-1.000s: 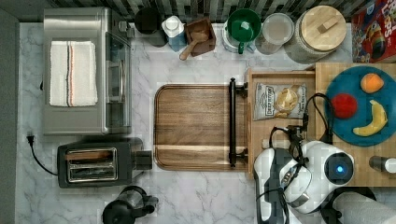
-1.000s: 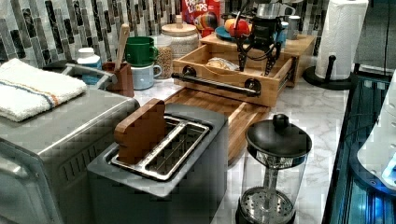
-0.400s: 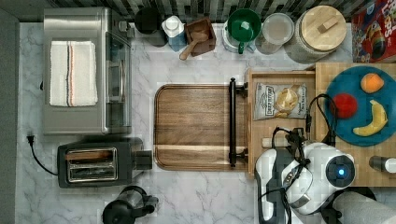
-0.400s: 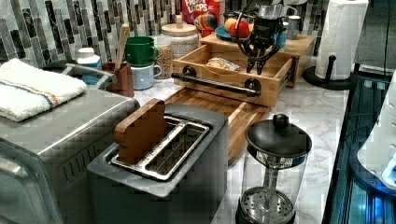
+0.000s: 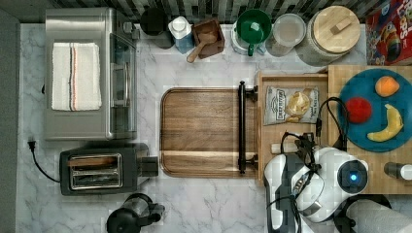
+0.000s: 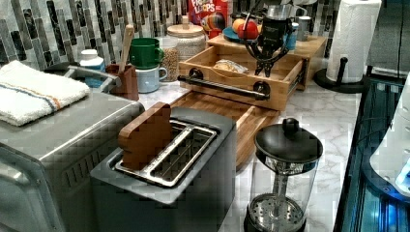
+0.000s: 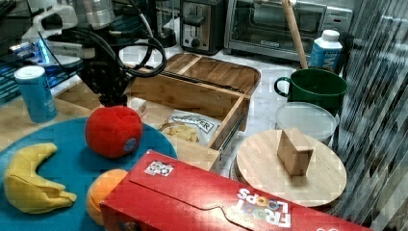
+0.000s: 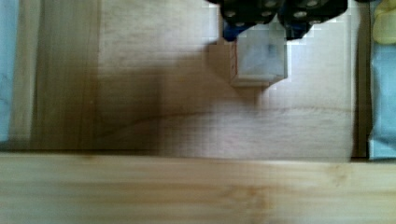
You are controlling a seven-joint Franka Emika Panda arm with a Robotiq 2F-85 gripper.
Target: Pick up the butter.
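The butter [image 5: 282, 147] is a pale stick lying on the floor of the open wooden drawer [image 5: 291, 80], near the front wall. My gripper [image 5: 304, 143] is down in the drawer over one end of it. In the wrist view the butter [image 8: 261, 58] sits between the black fingertips [image 8: 243, 11], which press in on both its sides. The right view has the butter's square end [image 7: 138, 107] beside the gripper [image 7: 115, 98]. In the left view the gripper [image 6: 263, 72] reaches below the drawer rim. The butter rests on the wood.
A clear chip bag [image 5: 290, 105] lies in the same drawer, farther back. A blue plate [image 5: 398, 82] with toy fruit sits on the raised shelf beside it, with a can [image 7: 34, 94] nearby. A wooden tray [image 5: 199, 131], toaster [image 5: 97, 170] and French press [image 5: 131, 218] stand on the marble counter.
The gripper has stayed down in the drawer. Its fingers, spread wide before, have drawn in around the butter.
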